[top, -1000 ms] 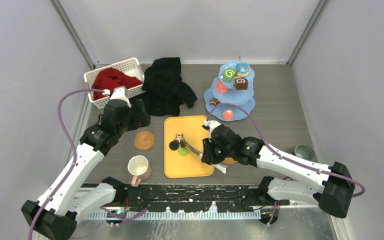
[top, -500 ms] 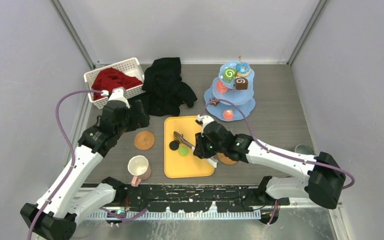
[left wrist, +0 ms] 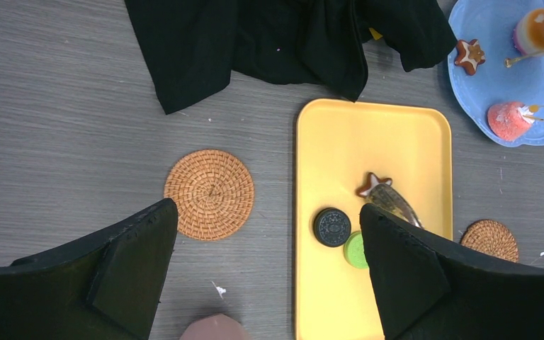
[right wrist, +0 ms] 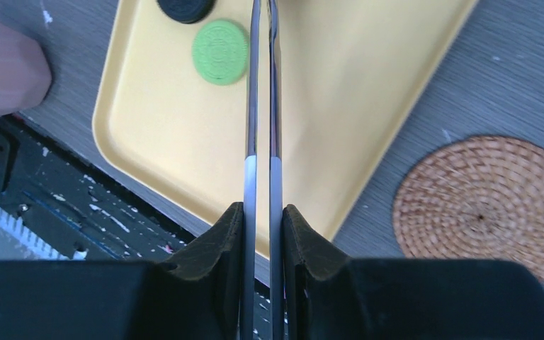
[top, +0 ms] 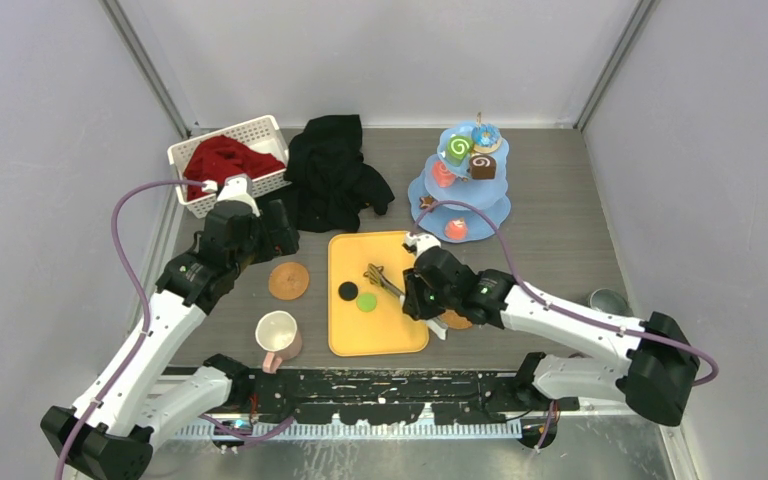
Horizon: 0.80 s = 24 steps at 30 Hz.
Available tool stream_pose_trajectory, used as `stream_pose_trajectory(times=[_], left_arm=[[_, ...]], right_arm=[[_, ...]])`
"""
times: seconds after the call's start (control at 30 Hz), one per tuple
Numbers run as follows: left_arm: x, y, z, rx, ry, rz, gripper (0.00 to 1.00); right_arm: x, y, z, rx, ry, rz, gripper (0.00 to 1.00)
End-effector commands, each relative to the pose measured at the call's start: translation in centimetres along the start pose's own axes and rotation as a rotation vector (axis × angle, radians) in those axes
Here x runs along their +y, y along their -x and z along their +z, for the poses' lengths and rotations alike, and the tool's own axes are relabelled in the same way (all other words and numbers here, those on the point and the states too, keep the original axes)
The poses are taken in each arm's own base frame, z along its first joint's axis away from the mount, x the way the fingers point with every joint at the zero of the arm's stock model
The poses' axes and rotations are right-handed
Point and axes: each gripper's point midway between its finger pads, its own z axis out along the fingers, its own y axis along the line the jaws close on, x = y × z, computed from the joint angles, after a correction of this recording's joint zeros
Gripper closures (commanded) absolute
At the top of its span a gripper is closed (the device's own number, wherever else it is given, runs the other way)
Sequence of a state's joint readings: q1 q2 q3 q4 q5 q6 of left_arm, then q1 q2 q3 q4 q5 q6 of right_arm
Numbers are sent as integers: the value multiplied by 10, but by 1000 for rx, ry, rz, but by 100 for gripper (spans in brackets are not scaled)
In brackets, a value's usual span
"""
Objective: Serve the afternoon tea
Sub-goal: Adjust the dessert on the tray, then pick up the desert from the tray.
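Star cookie (left wrist: 374, 184) sits at tongs (right wrist: 274, 106) tip, straight ahead of right hand (right wrist: 262, 216), which grips the tongs. Stand (top: 485, 215) lies off hand's right, tongs pointing away. Left hand (left wrist: 269, 265) open, farther off.

The grey wood-grain worktop (top: 560, 235) carries a white basket (top: 250, 128) at its far left corner, with a crumpled black cloth (top: 335, 170) just beside it. A pale-blue tiered stand (top: 490, 215) sits at the far right. In the middle lies a yellow tray (top: 390, 335) flanked by two woven coasters: one coaster (top: 288, 280) on its left, a second coaster (top: 457, 322) on its right, partly hidden. A cream mug (top: 278, 332) stands near the front edge, left of the tray, and a grey metal mug (top: 608, 302) stands well apart at the right edge.
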<state>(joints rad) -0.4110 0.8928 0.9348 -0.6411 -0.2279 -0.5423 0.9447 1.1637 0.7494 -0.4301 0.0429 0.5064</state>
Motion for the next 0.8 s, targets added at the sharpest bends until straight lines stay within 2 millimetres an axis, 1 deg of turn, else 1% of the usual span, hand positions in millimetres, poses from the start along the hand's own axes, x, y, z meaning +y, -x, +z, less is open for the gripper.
stream_pose_trajectory(times=[0.0,0.13,0.23,0.33,0.4,0.57,0.77], left_arm=[[-8,20,-6,-61,-27,-22,1],[-8,19,-6,-57,-29,-23,1],[-8,19,-6,-59,-31,-27,1],[-8,20,-7,-62,-29,-28,1],[-7,20,-7,-61,-27,-27,1],[-8,21,-6,-62,-27,-35,1],[-13,21,-2,-55,-39,-40,0]], right_arm=[[-20,13,-20,-59,-95,12,99],[-17,30,-38,-111,-100,10,99],[-3,36,-49,-117,-23,-30,99],[5,26,-53,-79,28,-89,99],[3,17,-55,-52,26,-114,98],[-2,-3,-64,37,-8,-142,89],[5,-21,-71,109,-40,-199,75]])
